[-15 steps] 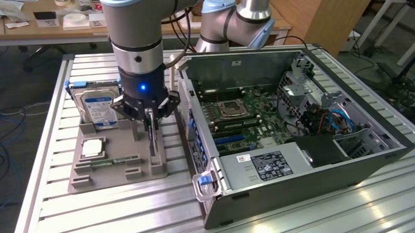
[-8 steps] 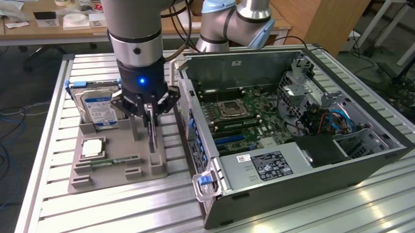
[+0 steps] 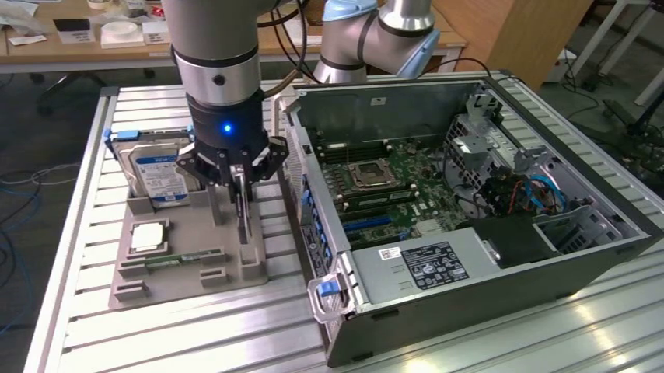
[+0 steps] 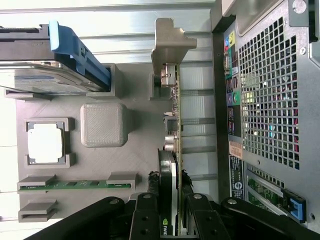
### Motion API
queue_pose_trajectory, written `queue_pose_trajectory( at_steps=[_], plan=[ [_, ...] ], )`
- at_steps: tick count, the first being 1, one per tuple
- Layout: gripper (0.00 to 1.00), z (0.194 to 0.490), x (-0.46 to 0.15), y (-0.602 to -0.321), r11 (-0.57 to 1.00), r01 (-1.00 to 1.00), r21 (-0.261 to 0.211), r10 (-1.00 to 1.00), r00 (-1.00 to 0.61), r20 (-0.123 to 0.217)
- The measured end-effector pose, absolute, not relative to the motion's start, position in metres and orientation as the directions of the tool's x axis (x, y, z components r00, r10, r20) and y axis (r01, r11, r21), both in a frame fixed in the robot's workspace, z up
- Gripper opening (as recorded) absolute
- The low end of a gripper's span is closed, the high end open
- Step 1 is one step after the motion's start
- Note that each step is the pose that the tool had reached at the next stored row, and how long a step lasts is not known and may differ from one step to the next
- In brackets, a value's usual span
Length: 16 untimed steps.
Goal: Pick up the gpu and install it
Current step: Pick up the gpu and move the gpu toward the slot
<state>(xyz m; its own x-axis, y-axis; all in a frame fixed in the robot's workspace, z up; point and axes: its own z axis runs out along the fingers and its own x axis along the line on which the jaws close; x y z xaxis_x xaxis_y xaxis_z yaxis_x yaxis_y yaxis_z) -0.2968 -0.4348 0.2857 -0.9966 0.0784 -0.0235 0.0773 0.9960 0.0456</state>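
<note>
Fingers (image 4: 147,217) narrowly parted, pinching the gpu (image 4: 169,165).

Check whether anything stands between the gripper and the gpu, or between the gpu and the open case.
Nothing separates the gripper from the gpu; its fingers grip the card. The case's perforated rear wall rises between card and motherboard.

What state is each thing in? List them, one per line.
gripper: shut on the gpu's top edge.
gpu: upright on edge, held just above the grey holder.
hard drive: standing upright in its slot.
processor chip: lying flat in its pocket.
memory stick: seated between its brackets.
computer case: on its side, panel off, motherboard exposed.
</note>
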Motion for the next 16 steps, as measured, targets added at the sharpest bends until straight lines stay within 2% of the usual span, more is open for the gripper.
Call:
queue_pose_trajectory(
  at_steps=[16],
  plan=[
    [0.27,0.296,-0.297,-0.435,0.996,0.077,0.046,0.078,-0.997,-0.023]
  ],
)
